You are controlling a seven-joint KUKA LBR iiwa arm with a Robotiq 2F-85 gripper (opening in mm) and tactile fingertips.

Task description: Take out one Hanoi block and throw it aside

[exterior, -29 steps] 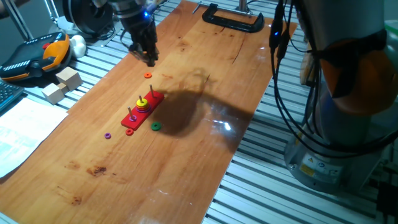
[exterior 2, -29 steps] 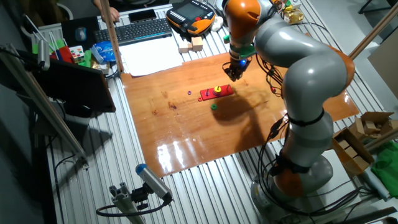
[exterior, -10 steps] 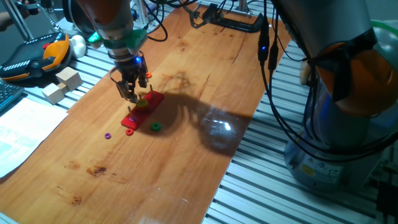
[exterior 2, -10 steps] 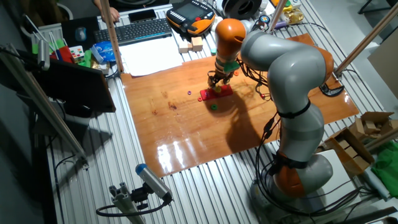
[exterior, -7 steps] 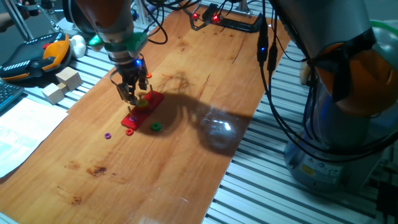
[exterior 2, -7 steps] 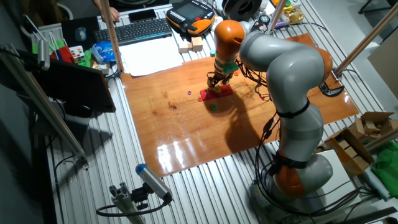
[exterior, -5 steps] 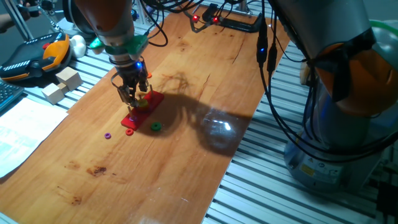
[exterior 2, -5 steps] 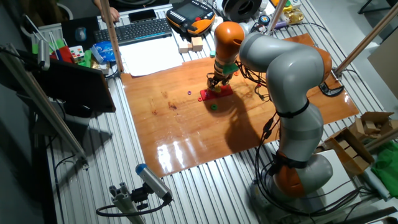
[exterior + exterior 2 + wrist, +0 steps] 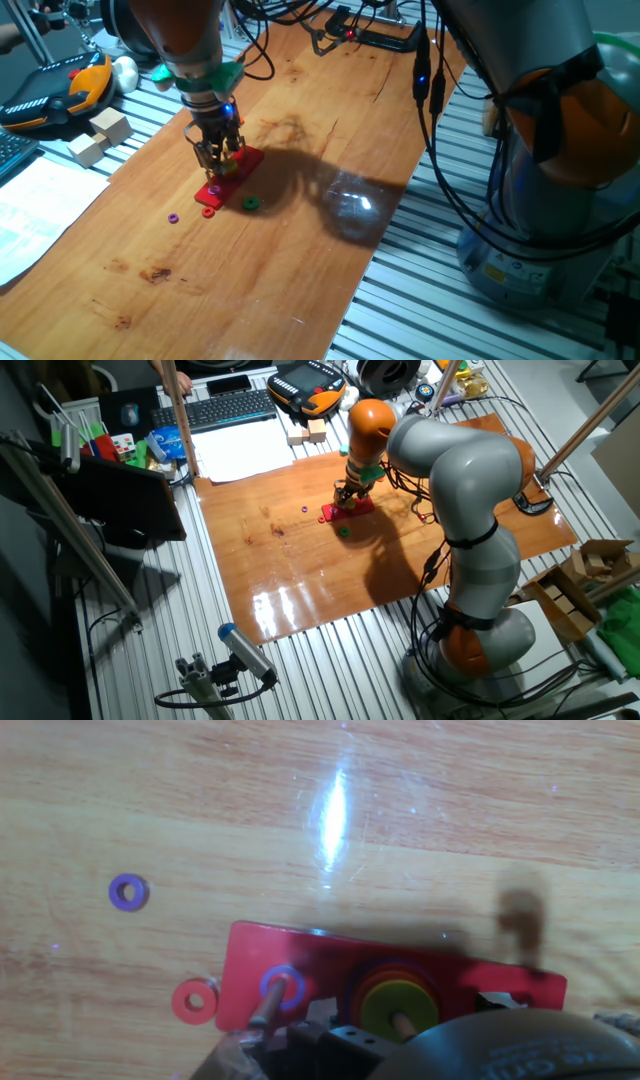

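Yellow ring (image 9: 399,1006) is resting atop the stack on the red base (image 9: 500,982); gripper (image 9: 219,163) is being held over it, open.

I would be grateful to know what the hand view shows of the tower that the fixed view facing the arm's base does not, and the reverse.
Both views: the yellow Hanoi block tops the stacked rings on its peg, and a purple ring sits on the neighbouring peg. Only the fixed view: the gripper poised low over the stack, a green ring on the table beside the base, and wooden blocks. Both show the red base, a loose purple ring and a loose red ring.
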